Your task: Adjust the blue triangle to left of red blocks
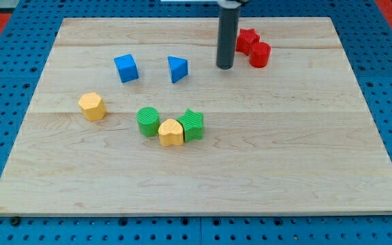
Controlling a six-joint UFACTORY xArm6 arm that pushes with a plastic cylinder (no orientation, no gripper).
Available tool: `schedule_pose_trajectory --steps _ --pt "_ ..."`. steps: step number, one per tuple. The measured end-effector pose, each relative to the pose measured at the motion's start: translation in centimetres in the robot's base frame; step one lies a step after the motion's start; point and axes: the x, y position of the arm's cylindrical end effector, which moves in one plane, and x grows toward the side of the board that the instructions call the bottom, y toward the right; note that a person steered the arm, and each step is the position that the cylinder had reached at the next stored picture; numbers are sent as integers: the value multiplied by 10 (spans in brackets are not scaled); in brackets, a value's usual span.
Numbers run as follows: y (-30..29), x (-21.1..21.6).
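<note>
The blue triangle lies near the board's top middle. Two red blocks sit to its right: a red star and a red cylinder, touching each other. My tip stands between the blue triangle and the red blocks, about a block's width right of the triangle and just left of the red cylinder, touching neither.
A blue cube lies left of the triangle. A yellow hexagon is at the left. A green cylinder, a yellow heart and a green star cluster at the middle. The wooden board rests on a blue pegboard.
</note>
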Motion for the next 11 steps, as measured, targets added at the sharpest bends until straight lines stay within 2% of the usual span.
schedule_pose_trajectory --steps 1,2,3,5,6,7,8,9,10,11 --pt "-61 25" --pt "-66 23" --pt "-98 -6" --pt "-129 -28" --pt "-121 -35" --pt "-65 -41" --pt "-53 -41" --pt "-71 6" --pt "-108 51" --pt "-215 37"
